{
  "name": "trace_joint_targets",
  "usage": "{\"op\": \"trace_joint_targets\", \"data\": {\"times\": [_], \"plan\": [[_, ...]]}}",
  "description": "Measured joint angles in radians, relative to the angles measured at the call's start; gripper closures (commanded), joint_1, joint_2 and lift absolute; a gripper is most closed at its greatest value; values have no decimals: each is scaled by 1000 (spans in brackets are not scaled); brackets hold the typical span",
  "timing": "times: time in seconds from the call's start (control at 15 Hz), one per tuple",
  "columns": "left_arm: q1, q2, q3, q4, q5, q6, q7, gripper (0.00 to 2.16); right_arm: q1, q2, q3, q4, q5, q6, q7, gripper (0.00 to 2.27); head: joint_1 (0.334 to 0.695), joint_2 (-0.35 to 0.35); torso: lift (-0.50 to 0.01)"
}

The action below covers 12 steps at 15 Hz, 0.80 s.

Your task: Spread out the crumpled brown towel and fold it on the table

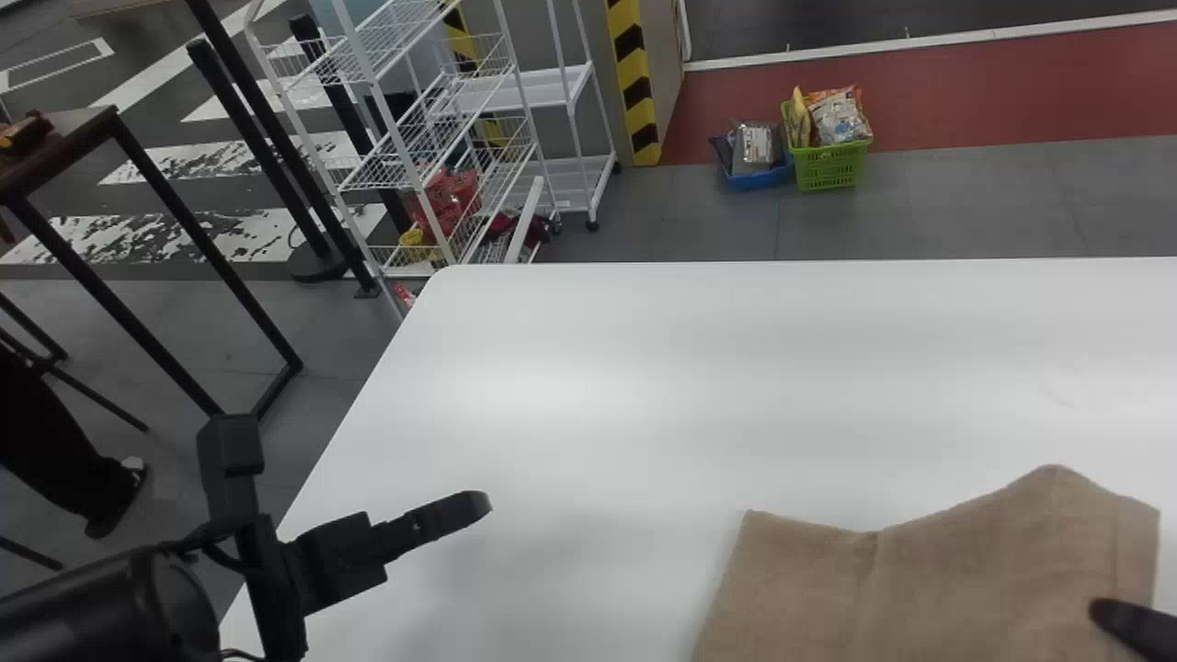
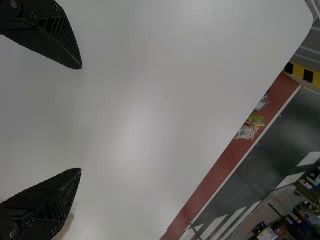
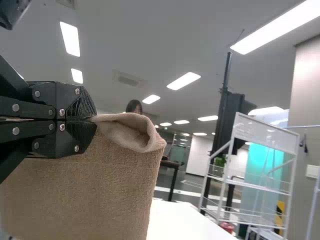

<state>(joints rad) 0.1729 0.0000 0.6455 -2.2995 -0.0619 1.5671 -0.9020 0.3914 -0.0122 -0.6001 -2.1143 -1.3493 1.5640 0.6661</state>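
We see plain brown on the towel at our black right gripper and plain white on the table under our black left gripper. Well beyond both, we make out yellow-and-black stripes on a pillar, a lime-green basket beside a blue one, and brick-red flooring.

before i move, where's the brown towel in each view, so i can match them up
Head view: towel at the lower right.
Left wrist view: a small tan patch, likely the towel, partly behind one finger of the left hand.
Right wrist view: towel pinched in the right hand.
Shared landmark: white table, in all three.
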Motion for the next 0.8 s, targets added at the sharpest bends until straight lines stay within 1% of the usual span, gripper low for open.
{"op": "trace_joint_targets", "data": {"times": [0.27, 0.47, 0.8], "plan": [[3, 0, -3, 0, -16, 0, 0, 83, -10, 0, -62, 3, -6, 0, 4, 1301, 695, 350, -127], [4, 0, -6, -1, -18, 0, 0, 83, -20, 0, -108, 2, -10, 0, 5, 1301, 695, 323, -127], [4, 0, -8, 5, -24, 0, 0, 83, -20, 0, -169, 32, 18, 0, 14, 1301, 695, 276, -127]]}}
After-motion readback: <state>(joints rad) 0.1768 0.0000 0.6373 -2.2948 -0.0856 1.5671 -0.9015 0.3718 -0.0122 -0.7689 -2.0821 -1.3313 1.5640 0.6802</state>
